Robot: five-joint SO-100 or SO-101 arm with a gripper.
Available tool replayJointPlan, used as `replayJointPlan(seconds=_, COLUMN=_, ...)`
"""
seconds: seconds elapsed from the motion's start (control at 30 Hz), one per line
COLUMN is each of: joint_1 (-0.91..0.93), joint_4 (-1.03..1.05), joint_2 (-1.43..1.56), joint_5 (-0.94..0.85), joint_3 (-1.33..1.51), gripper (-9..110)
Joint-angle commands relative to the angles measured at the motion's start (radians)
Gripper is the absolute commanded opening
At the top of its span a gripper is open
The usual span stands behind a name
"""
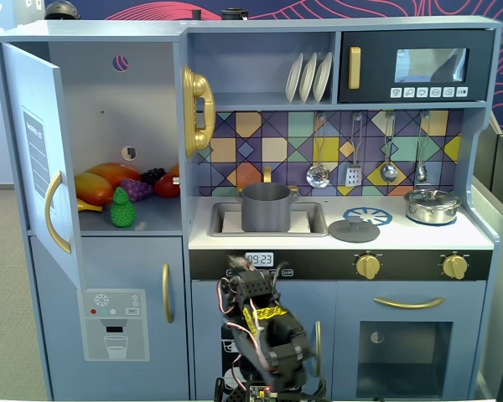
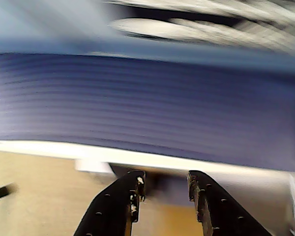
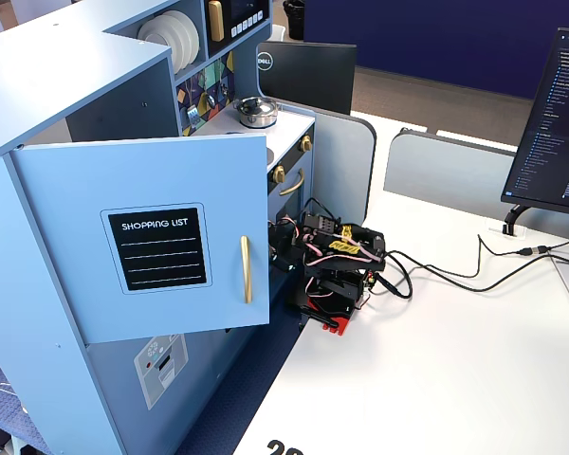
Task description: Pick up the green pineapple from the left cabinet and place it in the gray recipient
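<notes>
The green pineapple (image 1: 123, 208) stands at the front of the shelf in the left cabinet (image 1: 109, 109), whose door (image 1: 35, 151) is swung open; the door also shows in a fixed view (image 3: 152, 237). The gray recipient (image 1: 266, 207) sits in the sink at the counter's middle. My arm (image 1: 264, 335) is folded low in front of the kitchen's base, far below both, and shows in a fixed view (image 3: 334, 265) too. In the wrist view my gripper (image 2: 164, 179) is open and empty, pointing at a blurred blue surface.
Other toy fruit, among them purple grapes (image 1: 137, 188), lies behind the pineapple. A flat gray lid (image 1: 354, 228) and a shiny lidded pot (image 1: 432, 205) are on the counter. Cables (image 3: 455, 270) and a monitor (image 3: 555, 123) are on the white table.
</notes>
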Motion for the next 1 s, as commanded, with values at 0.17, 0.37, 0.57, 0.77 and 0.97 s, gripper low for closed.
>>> replayJointPlan(seconds=0.17, joint_1=-0.307, joint_4=-0.779, joint_2=-0.097, joint_5=-0.126, joint_3=-0.213, gripper=13)
replayJointPlan(seconds=0.37, joint_1=-0.330, joint_4=-1.014, joint_2=-0.215, joint_5=-0.176, joint_3=-0.298, gripper=29)
replayJointPlan(seconds=0.57, joint_1=-0.327, joint_4=-1.104, joint_2=-0.328, joint_5=-0.221, joint_3=-0.348, gripper=35)
replayJointPlan(seconds=0.77, joint_1=-0.308, joint_4=-1.258, joint_2=-0.499, joint_5=-0.169, joint_3=-0.399, gripper=41)
replayJointPlan(seconds=0.97, joint_1=-0.279, joint_4=-1.381, joint_2=-0.678, joint_5=-0.161, joint_3=-0.472, gripper=44)
